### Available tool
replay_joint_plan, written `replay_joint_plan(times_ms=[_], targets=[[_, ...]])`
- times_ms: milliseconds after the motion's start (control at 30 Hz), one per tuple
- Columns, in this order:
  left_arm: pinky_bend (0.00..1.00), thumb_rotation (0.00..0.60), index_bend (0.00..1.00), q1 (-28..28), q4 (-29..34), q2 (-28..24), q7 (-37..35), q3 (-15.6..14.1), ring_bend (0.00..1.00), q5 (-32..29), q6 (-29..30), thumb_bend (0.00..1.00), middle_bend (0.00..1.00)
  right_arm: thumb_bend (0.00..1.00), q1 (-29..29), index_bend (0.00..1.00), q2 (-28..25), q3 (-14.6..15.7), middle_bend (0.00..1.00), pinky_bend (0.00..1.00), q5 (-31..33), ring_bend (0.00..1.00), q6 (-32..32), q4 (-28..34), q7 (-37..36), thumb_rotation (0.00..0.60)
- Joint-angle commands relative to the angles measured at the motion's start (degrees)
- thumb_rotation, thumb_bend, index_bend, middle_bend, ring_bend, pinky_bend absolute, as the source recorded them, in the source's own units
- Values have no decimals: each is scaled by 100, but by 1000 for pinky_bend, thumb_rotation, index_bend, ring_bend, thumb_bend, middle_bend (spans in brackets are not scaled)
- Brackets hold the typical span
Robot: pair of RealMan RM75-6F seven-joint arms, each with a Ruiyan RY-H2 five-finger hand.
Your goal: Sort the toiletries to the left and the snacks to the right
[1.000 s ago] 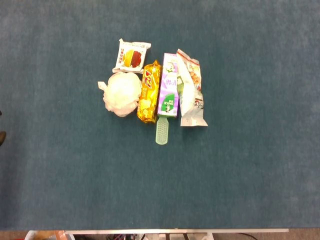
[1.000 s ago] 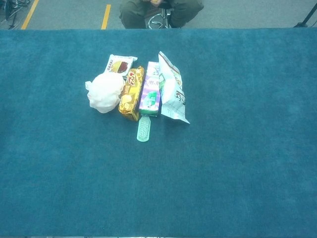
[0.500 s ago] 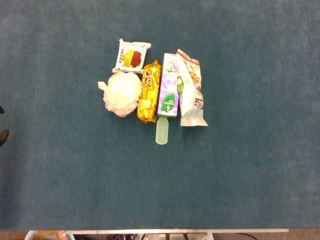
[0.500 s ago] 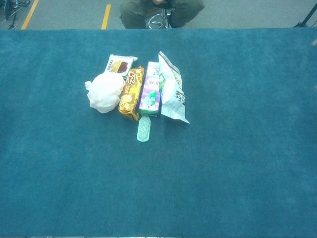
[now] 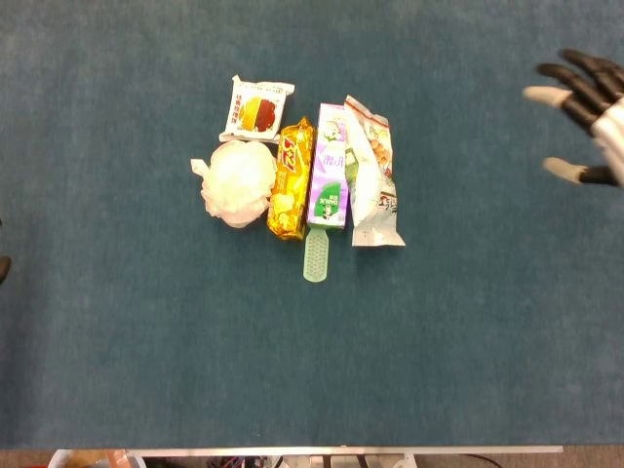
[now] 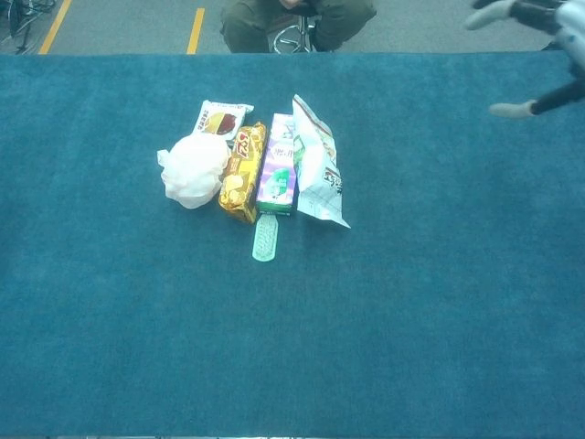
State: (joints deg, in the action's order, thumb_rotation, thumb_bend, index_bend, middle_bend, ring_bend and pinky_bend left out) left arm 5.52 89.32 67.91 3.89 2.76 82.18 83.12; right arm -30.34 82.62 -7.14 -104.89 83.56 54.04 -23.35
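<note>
My right hand [image 5: 597, 107] spread wide, empty, above tabletop [image 5: 487, 341] edge, well apart from snack bag [image 5: 373, 175] (L hand barely visible, state unclear)

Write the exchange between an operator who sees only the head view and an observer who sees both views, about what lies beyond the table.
Operator: Is anything past the far edge of the table?
Observer: Yes, a seated person is right behind it, roughly in line with the purple box.
Operator: What about the floor there?
Observer: It is grey, with two yellow lines painted on it at the far left.
</note>
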Motion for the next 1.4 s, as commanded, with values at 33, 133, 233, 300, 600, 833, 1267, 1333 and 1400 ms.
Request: replay_joint_plan(times_ms=[33,133,233,300,600,833,1267,1333,1400], targets=[[491,600,429,46,-79,-17,-167,44,383,-17,-64,211,496,0,-403,233,328,118,188,235,-287,109,101,-516,-299,600],[497,600,427,118,-184,-12,-256,70,383,-48,-192,211,496,0,-648,223,510,233,188,235,-423,109,102,-881,-390,600],[498,600,426,191,-277,24,-281,87,383,-83,-321,211,496,0,-864,216,681,377,188,236,-547,109,95,-1212,-505,600],[498,600,426,231,-329,61,-286,96,383,-89,-374,211,496,0,-1011,211,811,487,188,237,-644,109,114,-1494,-568,600],[498,600,425,264,-469,150,-359,93,384,-139,-447,211,497,0,-1572,150,1436,845,161,177,-880,66,350,-2754,-961,600],[498,600,425,227,-612,186,-520,68,385,-173,-455,211,499,0,-2021,64,1909,1149,126,140,-978,22,256,-3534,-1145,600],[498,600,425,94,-976,263,-899,17,385,-217,-414,212,501,0,-2409,38,2620,1725,123,139,-1011,21,-309,-4240,-1403,600],[498,600,425,73,-1008,268,-943,6,385,-205,-396,212,501,0,-2425,38,2699,1779,122,139,-981,21,-403,-4308,-1445,600],[498,600,425,49,-1043,273,-988,-6,386,-201,-384,211,501,0,-2435,37,2763,1821,122,139,-944,21,-497,-4363,-1482,600]])
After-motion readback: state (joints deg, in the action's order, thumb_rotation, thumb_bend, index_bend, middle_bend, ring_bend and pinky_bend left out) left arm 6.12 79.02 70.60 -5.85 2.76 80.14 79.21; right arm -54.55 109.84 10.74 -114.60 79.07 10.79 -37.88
